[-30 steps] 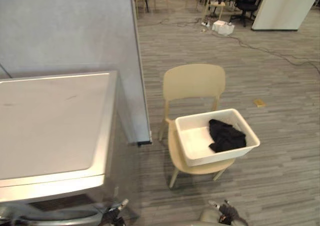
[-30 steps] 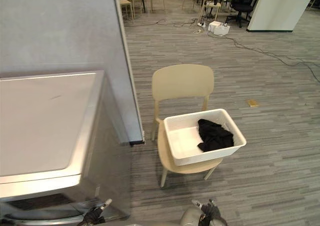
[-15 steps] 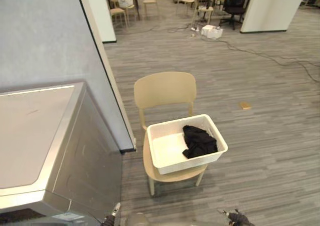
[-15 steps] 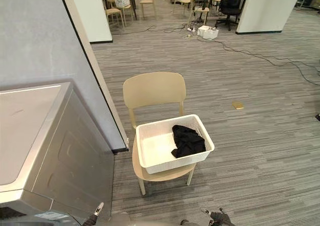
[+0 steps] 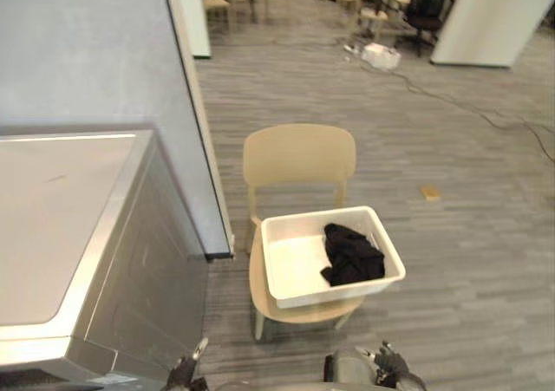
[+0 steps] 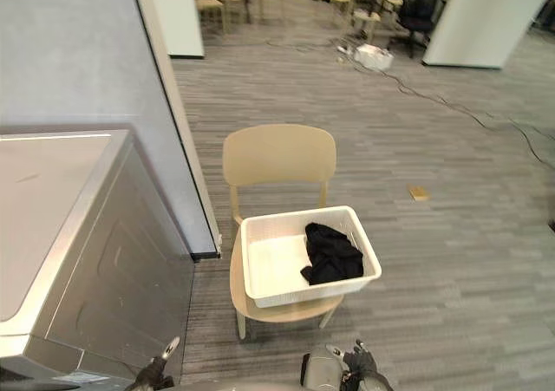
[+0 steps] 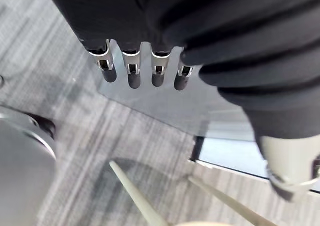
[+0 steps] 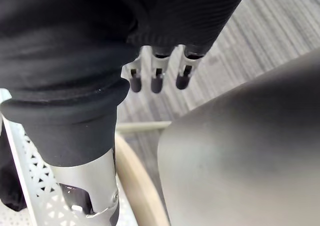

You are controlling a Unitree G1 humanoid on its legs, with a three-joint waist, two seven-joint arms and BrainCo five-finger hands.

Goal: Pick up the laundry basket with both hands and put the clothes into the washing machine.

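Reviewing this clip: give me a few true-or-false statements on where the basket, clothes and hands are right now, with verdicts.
The laundry basket sits on the chair seat. True.
The black clothes lie in the washing machine. False: they lie in the basket.
The left hand grips the basket's rim. False: its fingers are straight and hold nothing.
The right hand is open and empty. True.

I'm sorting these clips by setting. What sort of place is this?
Likely an office or lab floor, not a home: a black office chair at the far end, a cable across the grey floor, and a washing machine standing by a partition.
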